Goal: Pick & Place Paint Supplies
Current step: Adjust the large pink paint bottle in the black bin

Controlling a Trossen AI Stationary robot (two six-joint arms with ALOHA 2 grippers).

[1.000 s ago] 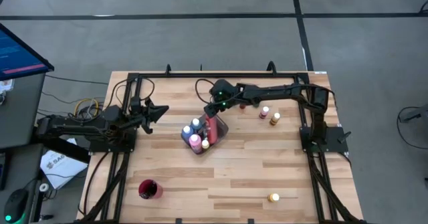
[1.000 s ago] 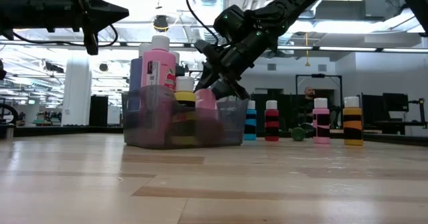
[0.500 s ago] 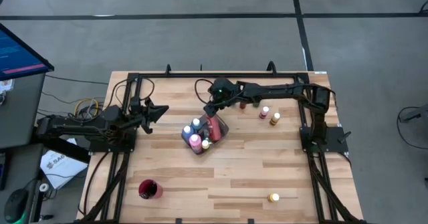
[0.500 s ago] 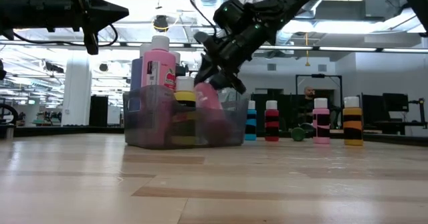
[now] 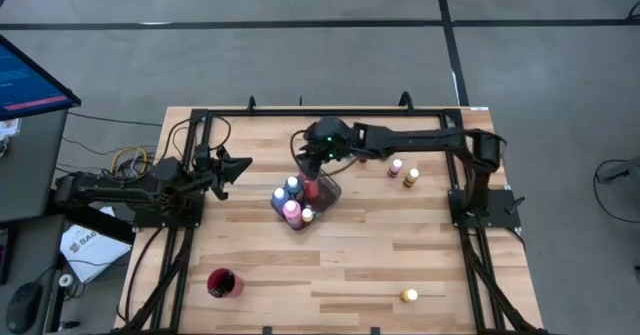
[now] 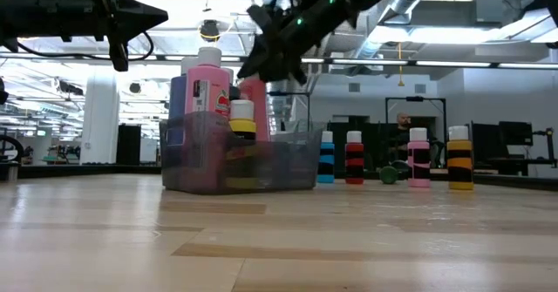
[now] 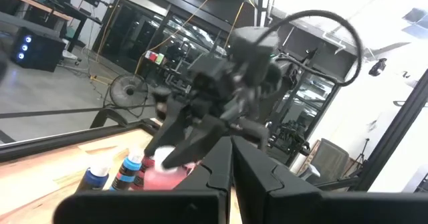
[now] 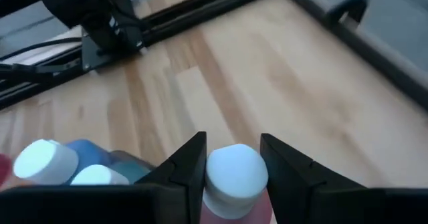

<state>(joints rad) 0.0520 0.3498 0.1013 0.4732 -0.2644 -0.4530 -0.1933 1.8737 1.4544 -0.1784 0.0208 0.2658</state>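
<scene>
Two fingers of the right gripper (image 8: 232, 162) clamp the pale cap of a pink bottle (image 6: 255, 100), now lifted upright above the clear bin (image 6: 296, 161) instead of lying low inside; placement looks undone. Left gripper (image 5: 238, 164) waits shut, apart.

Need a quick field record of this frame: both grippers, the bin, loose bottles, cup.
right gripper: shut on red bottle by its white cap, above the bin's far side
left gripper: shut, empty, off to the bin's left
bin: clear, holds pink, blue and yellow bottles
loose bottles: four right of the bin, one at the near right
red cup: near left of table
</scene>
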